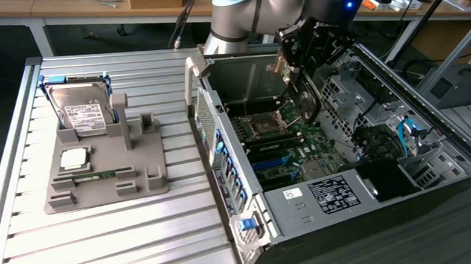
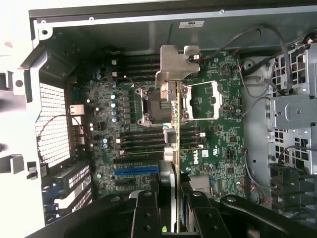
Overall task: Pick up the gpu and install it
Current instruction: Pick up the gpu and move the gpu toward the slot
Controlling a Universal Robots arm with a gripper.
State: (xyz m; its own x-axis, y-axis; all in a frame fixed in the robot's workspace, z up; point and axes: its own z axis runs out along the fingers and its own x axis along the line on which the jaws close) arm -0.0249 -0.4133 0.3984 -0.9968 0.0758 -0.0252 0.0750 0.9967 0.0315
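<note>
Well off to the exterior view's left of the jaws, a grey holder [image 1: 109, 175] on the slatted surface [image 1: 103, 235] carries a hard drive [image 1: 84, 113]. The jaws are closed on the gpu [image 2: 172, 188], gripped edge-on between them, its metal bracket [image 2: 176, 67] farthest out, hanging directly above the motherboard [image 2: 124, 124] inside the open computer case [image 1: 320, 200].

gpu [image 2: 172, 139] held edge-on over mobo [image 2: 228, 144] in case [image 2: 148, 22]
</note>
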